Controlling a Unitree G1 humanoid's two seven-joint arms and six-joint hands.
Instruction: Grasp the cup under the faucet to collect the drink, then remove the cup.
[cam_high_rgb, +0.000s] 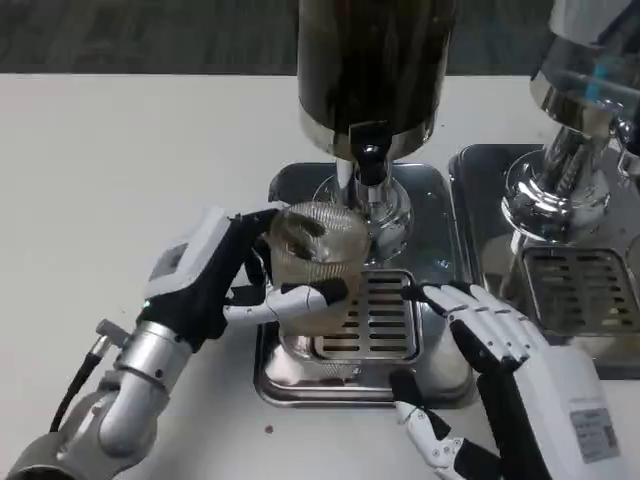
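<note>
One silver metal forearm, the left one (130, 385), trailing a black cable at 8 o'clock. Left hand (215, 285) white-backed over black, fingers white and black. Right hand (520, 365) glossy white, bearing a printed label at 5 o'clock.

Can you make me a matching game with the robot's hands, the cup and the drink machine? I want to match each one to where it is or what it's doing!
Things:
1. clear ribbed glass cup
2. left hand
3. right hand
4. black faucet of the dark drink dispenser

Places or states:
A. open, fingers spread, at the right edge of the shiny metal drip tray
B. sticking down above the tray's slotted grate
C. wrapped around the cup
D. held over the drip tray, near the faucet

Pairs: 1-D, 2-C, 3-A, 4-B
</note>
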